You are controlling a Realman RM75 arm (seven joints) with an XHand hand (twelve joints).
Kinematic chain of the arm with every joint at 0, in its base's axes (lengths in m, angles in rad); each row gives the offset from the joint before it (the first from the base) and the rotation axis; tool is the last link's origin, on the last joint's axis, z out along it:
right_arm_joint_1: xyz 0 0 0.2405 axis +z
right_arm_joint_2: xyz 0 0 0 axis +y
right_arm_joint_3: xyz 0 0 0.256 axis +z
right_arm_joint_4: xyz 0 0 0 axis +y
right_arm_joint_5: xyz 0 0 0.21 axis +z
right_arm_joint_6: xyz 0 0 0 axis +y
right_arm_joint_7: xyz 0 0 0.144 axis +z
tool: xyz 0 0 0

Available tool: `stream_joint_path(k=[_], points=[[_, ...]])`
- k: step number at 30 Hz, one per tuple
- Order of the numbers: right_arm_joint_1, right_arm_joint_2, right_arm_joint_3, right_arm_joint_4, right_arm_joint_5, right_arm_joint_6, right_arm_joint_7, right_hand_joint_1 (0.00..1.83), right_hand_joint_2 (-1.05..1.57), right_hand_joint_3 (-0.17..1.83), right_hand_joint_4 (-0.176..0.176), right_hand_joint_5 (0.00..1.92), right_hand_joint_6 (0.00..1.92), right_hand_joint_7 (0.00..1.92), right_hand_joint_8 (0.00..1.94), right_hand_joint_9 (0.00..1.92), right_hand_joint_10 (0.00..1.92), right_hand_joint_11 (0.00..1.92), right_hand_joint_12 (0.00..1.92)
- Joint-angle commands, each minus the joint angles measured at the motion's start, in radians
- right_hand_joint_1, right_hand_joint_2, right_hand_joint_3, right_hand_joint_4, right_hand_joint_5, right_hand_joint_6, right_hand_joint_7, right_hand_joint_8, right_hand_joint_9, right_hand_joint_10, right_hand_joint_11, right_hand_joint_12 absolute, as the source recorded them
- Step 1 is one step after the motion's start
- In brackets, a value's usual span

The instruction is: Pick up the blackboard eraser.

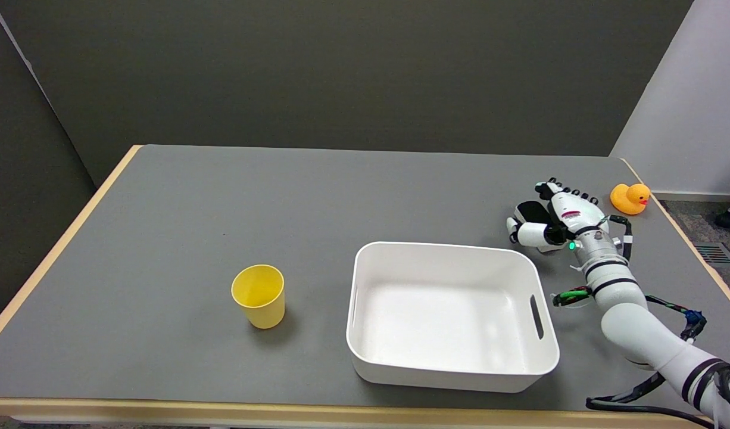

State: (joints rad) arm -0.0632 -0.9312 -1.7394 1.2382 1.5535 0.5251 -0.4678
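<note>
The blackboard eraser (532, 211) shows as a small dark block at the table's right side, just beyond the far right corner of the white bin. My right hand (555, 217) lies over it, reaching in from the lower right. The fingers stretch out at its far side and the thumb (527, 233) lies at its near side, so the hand is open around it. Most of the eraser is hidden under the palm. Whether it is off the table I cannot tell.
A white rectangular bin (537, 316) with handle slots stands in the near middle-right, close to my forearm. A yellow cup (259, 296) stands upright to its left. A yellow rubber duck (630, 198) sits near the table's right edge, just right of the hand.
</note>
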Motion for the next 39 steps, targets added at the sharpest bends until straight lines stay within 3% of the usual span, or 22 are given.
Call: stream_joint_path(k=[1,12,15,17,21,22,23,25,26,34,39], points=[[0.021,-0.009,-0.012,-0.020,0.014,-0.001,0.002,0.63,0.65,0.87,-0.148,0.17,0.43,0.39,0.60,0.34,1.06,0.35,1.65],[0.027,-0.010,-0.023,-0.044,0.022,0.000,0.006,0.70,0.65,0.89,-0.155,0.17,0.43,0.40,0.61,0.38,1.12,0.40,1.69],[0.031,-0.019,-0.017,-0.049,0.022,0.000,0.009,0.78,0.67,0.91,-0.159,0.17,0.43,0.40,0.61,0.59,1.31,0.47,1.73],[0.035,-0.021,-0.015,-0.050,0.018,0.000,0.009,0.82,0.68,0.92,-0.160,0.17,0.42,0.40,0.61,0.63,1.35,0.49,1.74],[0.042,-0.021,-0.015,-0.049,-0.009,0.000,0.002,1.02,0.81,0.93,-0.171,0.20,0.42,0.48,0.72,0.75,1.41,0.59,1.77],[0.044,-0.020,-0.015,-0.049,-0.032,0.000,0.004,1.24,0.83,0.86,-0.171,0.22,0.52,0.52,0.80,0.73,1.50,0.61,1.76],[0.045,-0.020,-0.015,-0.049,-0.050,0.000,0.008,1.62,0.85,0.72,-0.172,0.25,0.70,0.58,0.90,0.69,1.67,0.65,1.75],[0.045,-0.020,-0.013,-0.047,-0.072,0.000,0.009,1.50,1.03,0.43,-0.151,0.33,0.88,0.66,1.43,0.67,1.60,0.72,1.78],[0.047,-0.020,-0.012,-0.045,-0.079,0.000,0.009,1.47,1.06,0.37,-0.143,0.35,0.93,0.68,1.56,0.66,1.58,0.73,1.79],[0.054,-0.004,-0.002,0.016,-0.104,0.014,0.014,1.48,0.99,0.52,-0.136,0.35,1.11,0.69,1.59,0.68,1.62,0.73,1.85],[0.054,0.031,0.008,0.128,-0.269,0.072,0.123,1.48,0.99,0.52,-0.129,0.37,1.12,0.70,1.58,0.68,1.61,0.72,1.85]])
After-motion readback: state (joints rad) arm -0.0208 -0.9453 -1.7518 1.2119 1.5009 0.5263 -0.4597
